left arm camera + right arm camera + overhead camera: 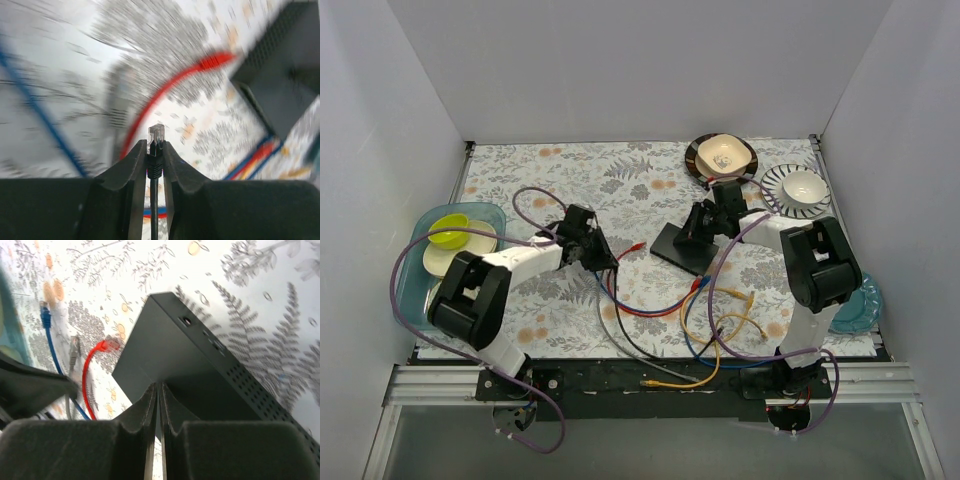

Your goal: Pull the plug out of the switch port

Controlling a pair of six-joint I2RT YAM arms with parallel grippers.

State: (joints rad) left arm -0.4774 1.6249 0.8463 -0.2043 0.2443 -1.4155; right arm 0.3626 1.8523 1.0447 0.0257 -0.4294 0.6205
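The switch (685, 246) is a flat dark box lying mid-table on the flowered cloth. It also shows in the left wrist view (285, 75) and the right wrist view (175, 352). My left gripper (602, 252) is left of the switch and apart from it. In the left wrist view, the left gripper (155, 146) is shut on a black cable's clear-tipped plug (156, 133), held free of the switch. My right gripper (705, 225) is shut and empty, and in the right wrist view its tips (159, 387) rest on the switch's top face.
A red cable plug (102, 346), a blue plug (46, 317) and a grey plug (75, 347) lie left of the switch. Loose yellow, blue and red cables (720, 320) tangle at the front. Bowls on plates (721, 155) stand back right. A green bowl (450, 232) sits at left.
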